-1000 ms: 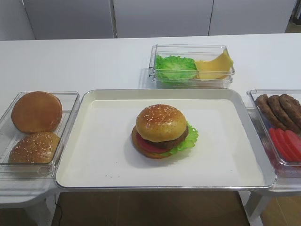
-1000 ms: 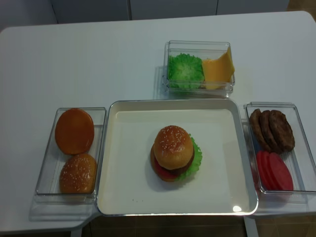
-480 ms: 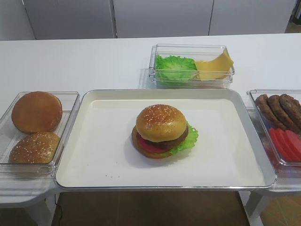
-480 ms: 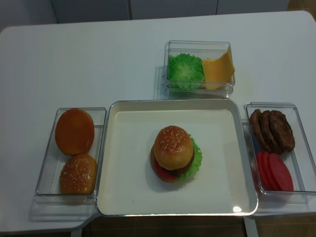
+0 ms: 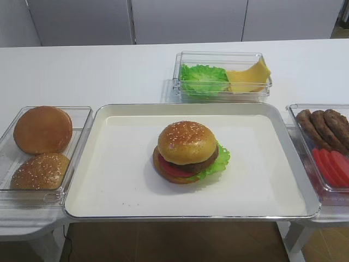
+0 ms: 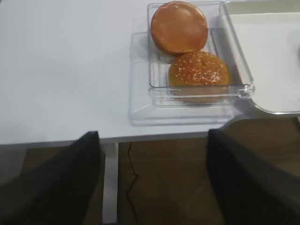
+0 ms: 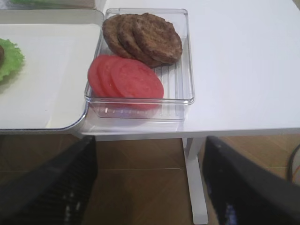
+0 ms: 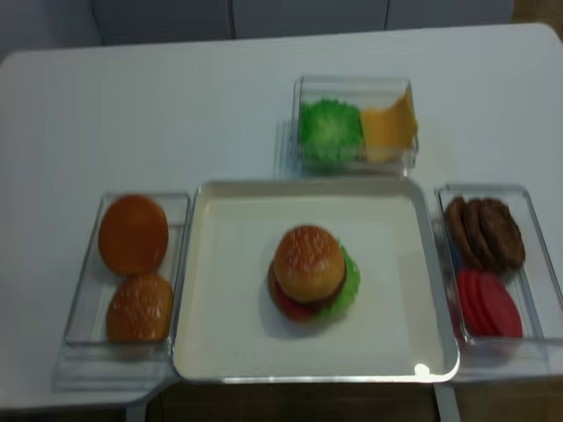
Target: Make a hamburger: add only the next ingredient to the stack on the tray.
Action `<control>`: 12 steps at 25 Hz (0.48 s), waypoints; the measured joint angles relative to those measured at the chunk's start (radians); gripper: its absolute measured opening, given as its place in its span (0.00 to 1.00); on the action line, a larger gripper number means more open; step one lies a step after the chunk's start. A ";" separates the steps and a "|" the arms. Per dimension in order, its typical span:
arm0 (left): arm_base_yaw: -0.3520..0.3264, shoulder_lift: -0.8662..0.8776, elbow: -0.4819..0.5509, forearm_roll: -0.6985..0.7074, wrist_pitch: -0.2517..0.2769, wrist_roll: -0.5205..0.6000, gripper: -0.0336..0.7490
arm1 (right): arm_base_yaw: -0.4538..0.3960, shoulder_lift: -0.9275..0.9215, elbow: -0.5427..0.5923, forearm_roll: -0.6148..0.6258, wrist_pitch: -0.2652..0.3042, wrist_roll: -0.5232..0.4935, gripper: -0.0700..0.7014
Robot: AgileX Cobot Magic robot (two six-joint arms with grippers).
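Observation:
In the exterior view a sesame-seeded bun top [image 5: 186,142] rests on the stack [image 5: 188,166] of patty, tomato, lettuce and bun base, in the middle of the cream tray [image 5: 120,180]. A second sesame bun [image 6: 198,75] lies in the clear bin on the left, in front of a smooth bun [image 6: 179,27]. My left gripper [image 6: 152,187] hangs open above table height in front of the table's front edge, short of that bin, with nothing between its fingers. My right gripper [image 7: 147,187] is likewise open and empty, above table height in front of the table edge and the patty bin. Neither gripper shows in the exterior views.
A clear bin on the right holds brown patties [image 7: 143,37] and red tomato slices [image 7: 126,77]. Behind the tray another bin [image 5: 221,79] holds lettuce and cheese. White table legs and wooden floor lie under both grippers.

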 joint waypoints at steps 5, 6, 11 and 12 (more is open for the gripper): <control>0.000 0.000 0.053 0.040 0.000 -0.021 0.69 | 0.000 0.000 0.000 0.000 0.000 0.000 0.78; 0.000 0.000 0.058 0.042 0.000 -0.023 0.69 | 0.000 0.000 0.000 0.000 0.000 0.000 0.78; 0.000 0.000 0.069 0.052 -0.002 -0.045 0.68 | 0.000 0.000 0.000 0.000 0.000 0.000 0.78; 0.000 0.000 0.069 0.054 -0.010 -0.045 0.68 | 0.000 0.000 0.000 0.000 0.000 0.000 0.78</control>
